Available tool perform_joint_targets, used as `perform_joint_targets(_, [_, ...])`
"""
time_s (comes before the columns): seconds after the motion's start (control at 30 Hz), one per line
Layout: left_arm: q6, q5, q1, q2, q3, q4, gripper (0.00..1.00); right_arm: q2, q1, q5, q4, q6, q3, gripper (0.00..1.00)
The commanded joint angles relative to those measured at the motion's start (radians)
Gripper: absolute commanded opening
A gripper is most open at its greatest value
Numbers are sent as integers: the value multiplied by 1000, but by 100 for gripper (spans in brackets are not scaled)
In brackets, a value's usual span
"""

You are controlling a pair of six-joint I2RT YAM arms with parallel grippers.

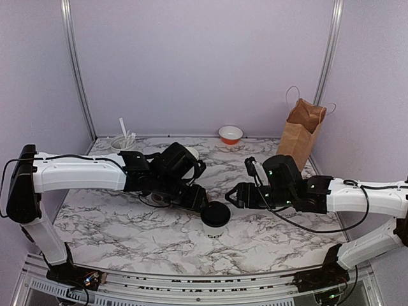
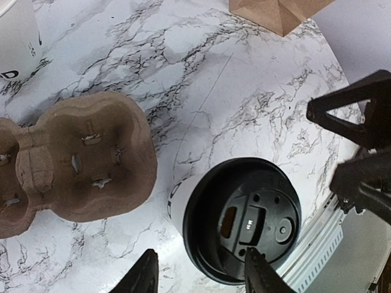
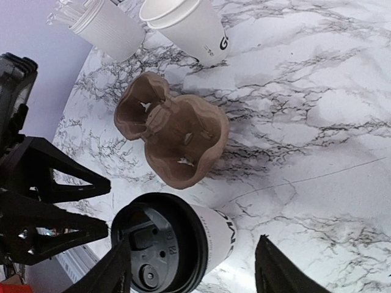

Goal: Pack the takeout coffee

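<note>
The takeout coffee (image 1: 215,215), a white paper cup with a black lid and dark lettering, stands upright on the marble table between my two arms. In the left wrist view the coffee (image 2: 241,220) sits just ahead of my left gripper (image 2: 201,278). That gripper is open, with one finger (image 2: 259,274) over the lid's near edge and the other clear of the cup wall. My right gripper (image 3: 195,271) is open beside the coffee (image 3: 208,238), not pressing it. From above, the left gripper (image 1: 199,199) and right gripper (image 1: 237,196) flank the cup.
A brown pulp cup carrier (image 2: 79,165) lies beside the coffee, also seen as the carrier (image 3: 177,134). A lidless white cup (image 3: 183,27) and a utensil holder (image 3: 104,24) stand behind it. A brown paper bag (image 1: 305,131) and an orange bowl (image 1: 230,134) stand at the back right.
</note>
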Motion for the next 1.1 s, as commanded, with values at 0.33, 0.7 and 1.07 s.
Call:
perform_joint_targets(0.33, [47,-54,-44,51,66,-30,46,-6,-54,-173,104,25,-126,44])
perform_joint_targets(0.7, [50,-55,-47,87,74,-29,45,15,-54,-256,145,31,-168,44])
perform_joint_targets(1.07, [38,-55,-52,109,56,-27,44,33,-48,-272,151,44,-240,43])
